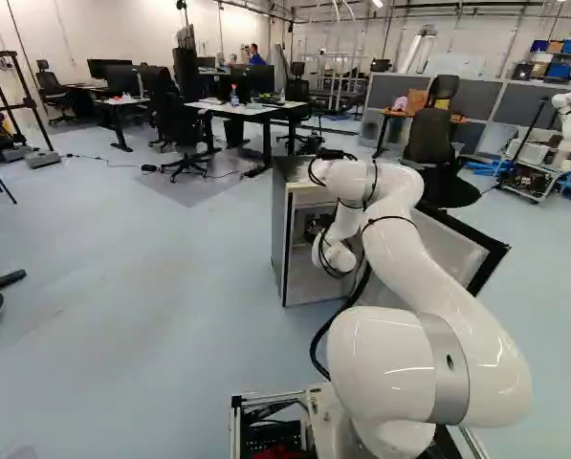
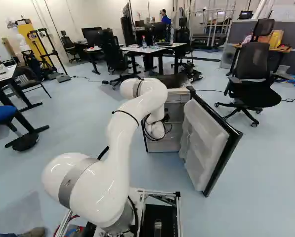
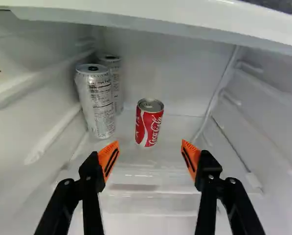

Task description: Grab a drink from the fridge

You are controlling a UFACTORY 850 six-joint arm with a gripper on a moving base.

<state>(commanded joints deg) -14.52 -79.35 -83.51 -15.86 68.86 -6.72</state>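
The fridge (image 1: 280,239) stands ahead of the arm with its door (image 2: 211,143) swung out. In the left base view the gripper (image 1: 316,226) is at the fridge's opening, mostly hidden by the wrist. In the wrist view the gripper (image 3: 150,157) stands open, with nothing between its orange pads. A small red can (image 3: 149,122) stands upright on the glass shelf (image 3: 136,169), ahead of the gap between the fingers. Two taller silver cans, one nearer (image 3: 96,100) and one behind it (image 3: 113,81), stand beside the fridge's side wall.
Fridge side walls (image 3: 26,112) flank the gripper, and a white edge (image 3: 150,19) runs across above the shelf. An office chair (image 2: 251,79) stands beyond the door. Desks (image 1: 242,110) are farther back. Another robot (image 1: 570,120) shows at the far right of the left base view.
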